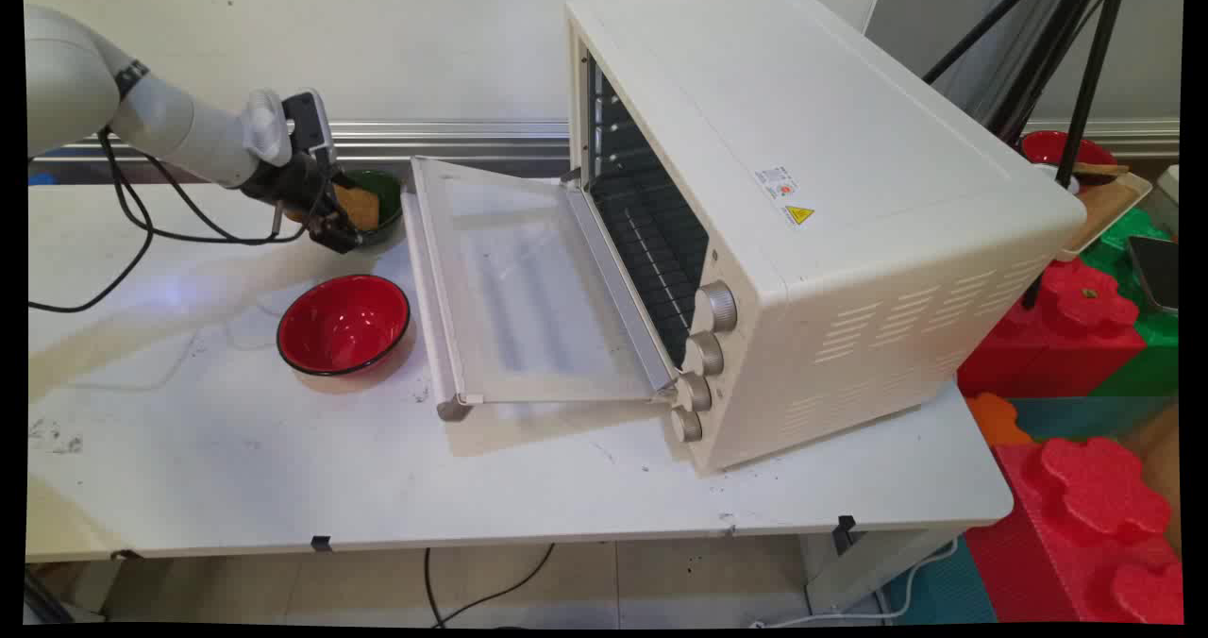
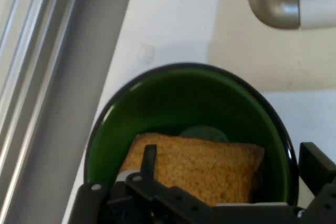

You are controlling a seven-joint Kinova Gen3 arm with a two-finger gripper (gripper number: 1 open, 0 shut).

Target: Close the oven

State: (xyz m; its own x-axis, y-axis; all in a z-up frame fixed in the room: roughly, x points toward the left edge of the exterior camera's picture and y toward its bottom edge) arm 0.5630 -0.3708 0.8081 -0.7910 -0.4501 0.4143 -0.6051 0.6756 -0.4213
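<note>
Two bowls, one toast slice, one oven.

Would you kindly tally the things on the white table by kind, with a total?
Bowls: 2, a green bowl by the gripper and a red bowl
Toast slices: 1, the toast in the green bowl
Ovens: 1, the toaster oven, its door down
Total: 4

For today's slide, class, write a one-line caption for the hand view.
The hand straddles a slice of toast in a green bowl, near the oven door's handle.
</note>
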